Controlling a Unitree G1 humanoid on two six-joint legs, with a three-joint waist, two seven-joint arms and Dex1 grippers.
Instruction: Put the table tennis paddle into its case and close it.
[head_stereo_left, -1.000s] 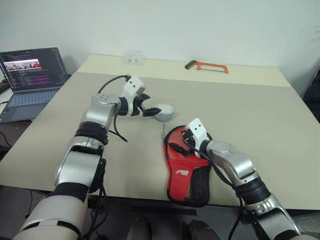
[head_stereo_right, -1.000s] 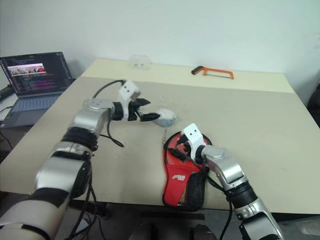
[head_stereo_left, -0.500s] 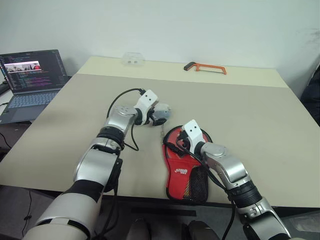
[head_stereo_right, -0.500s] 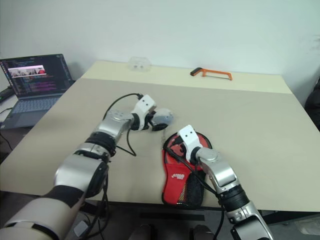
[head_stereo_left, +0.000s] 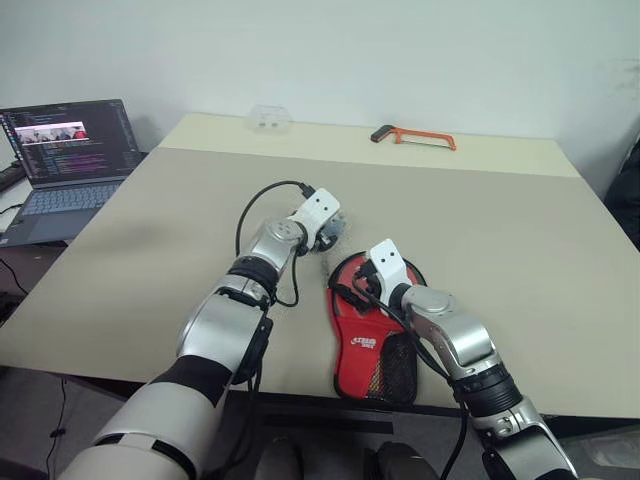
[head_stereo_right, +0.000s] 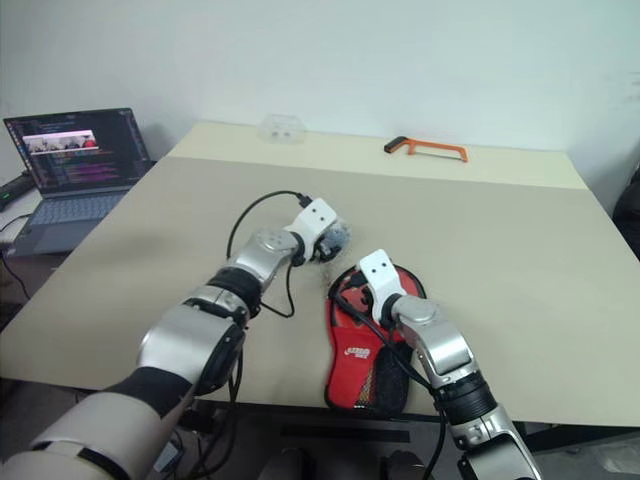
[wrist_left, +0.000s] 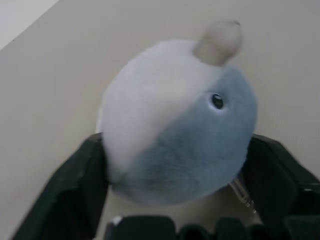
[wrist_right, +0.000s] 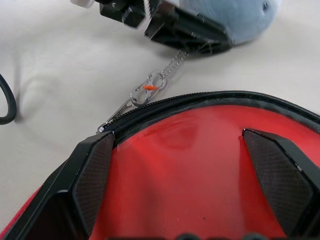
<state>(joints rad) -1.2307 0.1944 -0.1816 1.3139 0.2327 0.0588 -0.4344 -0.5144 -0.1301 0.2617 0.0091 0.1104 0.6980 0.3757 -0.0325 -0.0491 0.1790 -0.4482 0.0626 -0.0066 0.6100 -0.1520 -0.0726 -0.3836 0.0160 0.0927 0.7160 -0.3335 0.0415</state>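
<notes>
1. The case (head_stereo_left: 365, 345) lay red side up near the worktop's (head_stereo_left: 520, 230) near edge; I judged the paddle to be inside already.
2. The left tool (head_stereo_left: 326, 227) pinched the zip's plush (wrist_left: 175, 120), and the right tool (wrist_right: 177, 137) was spread over the case. Closing seemingly remained.

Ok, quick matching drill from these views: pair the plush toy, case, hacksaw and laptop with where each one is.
1 plush toy
2 case
3 hacksaw
4 laptop

A far edge of the table
B off the table, robot's left
C between the left gripper's fingers
D under the right gripper, near table edge

Pairs: 1-C, 2-D, 3-A, 4-B
</notes>
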